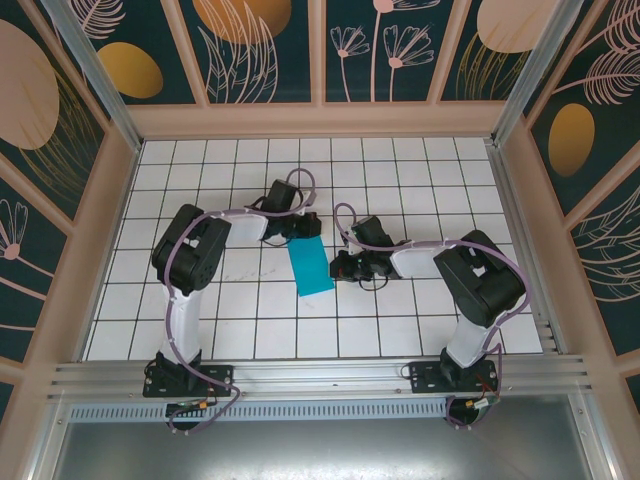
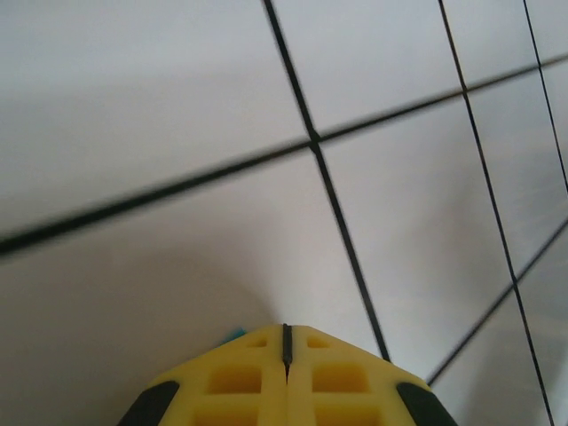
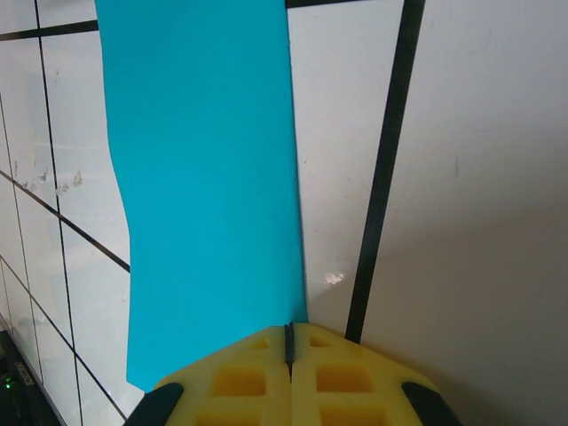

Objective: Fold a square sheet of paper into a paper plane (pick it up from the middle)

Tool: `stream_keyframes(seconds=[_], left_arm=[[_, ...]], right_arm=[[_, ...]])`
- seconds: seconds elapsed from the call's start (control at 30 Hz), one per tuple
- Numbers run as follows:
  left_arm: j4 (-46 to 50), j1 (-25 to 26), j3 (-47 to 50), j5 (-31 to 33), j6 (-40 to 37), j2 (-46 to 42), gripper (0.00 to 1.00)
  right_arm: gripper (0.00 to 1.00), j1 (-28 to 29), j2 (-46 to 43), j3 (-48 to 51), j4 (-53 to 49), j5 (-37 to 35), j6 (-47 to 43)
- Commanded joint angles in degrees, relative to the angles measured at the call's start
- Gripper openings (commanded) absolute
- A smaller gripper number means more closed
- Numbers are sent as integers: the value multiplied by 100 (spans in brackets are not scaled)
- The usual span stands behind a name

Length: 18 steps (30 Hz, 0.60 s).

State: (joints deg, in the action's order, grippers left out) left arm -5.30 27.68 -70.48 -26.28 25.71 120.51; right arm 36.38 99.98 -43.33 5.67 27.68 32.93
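Teal paper (image 1: pixel 311 265) on tiles (image 1: pixel 250 320), left gripper (image 2: pixel 286 330) closed at far end — right gripper (image 3: pixel 288 328) closed beside

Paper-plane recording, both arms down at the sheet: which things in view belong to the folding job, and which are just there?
Belongs to the job:
- folded teal paper
- left gripper, shut at the paper's far end
- right gripper, shut at its right edge

Just there:
- white tiled table
- patterned walls
- metal rail
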Motion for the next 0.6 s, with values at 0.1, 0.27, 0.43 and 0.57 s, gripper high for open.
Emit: stream_keyframes(seconds=[0.1,0.27,0.43,0.57], left_arm=[[184,-369,-412,647,-169,354,0],[334,-369,-706,609,-84,270,2],[313,-369,-559,809,408,-413,22],[316,-369,42,1290,874,-1236,43]], right_arm=[[0,115,187,378,-1157,-129,-30],[0,195,13,354,-983,-1,266],[0,493,-349,319,-525,175,1161],[0,621,-711,81,-470,-54,1432]])
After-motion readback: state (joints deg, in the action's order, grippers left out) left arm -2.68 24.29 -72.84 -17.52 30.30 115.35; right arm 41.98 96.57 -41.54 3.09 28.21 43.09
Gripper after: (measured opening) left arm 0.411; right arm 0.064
